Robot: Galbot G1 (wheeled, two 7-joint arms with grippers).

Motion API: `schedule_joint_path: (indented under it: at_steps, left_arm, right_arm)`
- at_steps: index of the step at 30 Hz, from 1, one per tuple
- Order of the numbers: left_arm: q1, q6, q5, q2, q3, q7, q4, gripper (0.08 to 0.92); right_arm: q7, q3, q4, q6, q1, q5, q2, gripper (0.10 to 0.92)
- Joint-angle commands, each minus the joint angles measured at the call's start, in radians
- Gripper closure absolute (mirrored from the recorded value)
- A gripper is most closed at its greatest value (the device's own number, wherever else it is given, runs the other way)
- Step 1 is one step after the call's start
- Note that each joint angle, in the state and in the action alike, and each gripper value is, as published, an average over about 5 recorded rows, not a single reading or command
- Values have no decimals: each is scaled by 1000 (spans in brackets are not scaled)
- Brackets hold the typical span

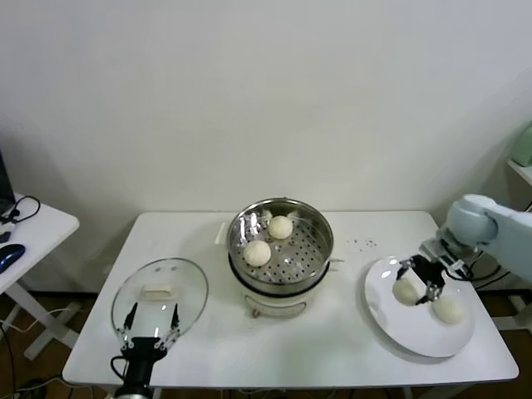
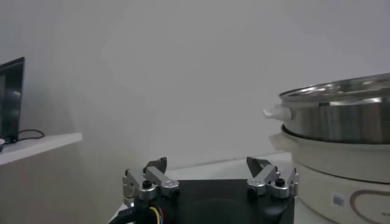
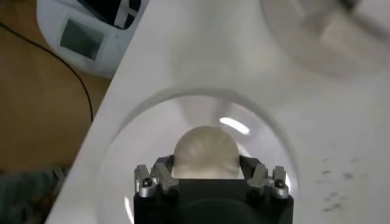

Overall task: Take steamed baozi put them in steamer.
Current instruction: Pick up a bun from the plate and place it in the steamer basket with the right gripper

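Head view. White tabletop (image 1: 349,332). Steamer (image 1: 281,241) at its centre, on a cream cooker base (image 1: 278,301); two steamed baozi inside, one toward the back (image 1: 280,226), one toward the front left (image 1: 258,253). White plate (image 1: 399,328) to the right, carrying one more baozi; another is held above it between the right tool's (image 1: 421,281) fingers (image 1: 406,291). Glass lid (image 1: 160,289) lies flat at front left, with the left tool (image 1: 150,321) over its near edge.

Left wrist view. Left tool (image 2: 210,176) spread wide, holding nothing; steamer (image 2: 341,115) near.

Right wrist view. Right tool (image 3: 206,178) partly open, fingers holding one baozi (image 3: 205,151) above the plate (image 3: 140,140).
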Motion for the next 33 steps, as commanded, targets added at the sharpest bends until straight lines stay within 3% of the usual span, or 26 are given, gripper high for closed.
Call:
schedule_joint_path:
  at_steps: [1, 6, 13, 25, 33]
  left_arm:
    - [1, -1, 4, -2, 3, -1, -2, 177]
    - [1, -3, 4, -2, 2, 1, 2, 177]
    - [2, -7, -1, -3, -1, -2, 12, 177]
    - [10, -14, -10, -2, -12, -3, 18, 177]
    - [10, -12, -16, 2, -12, -2, 26, 177]
  right_arm:
    - [-53, -92, 138, 182, 352, -139, 136, 313]
    - [-59, -27, 190, 274, 334, -302, 208, 311]
    - [-52, 38, 222, 293, 258, -395, 349, 303]
    - [-36, 101, 81, 276, 94, -431, 649, 304]
    - [-31, 85, 43, 262, 10, -423, 705, 304]
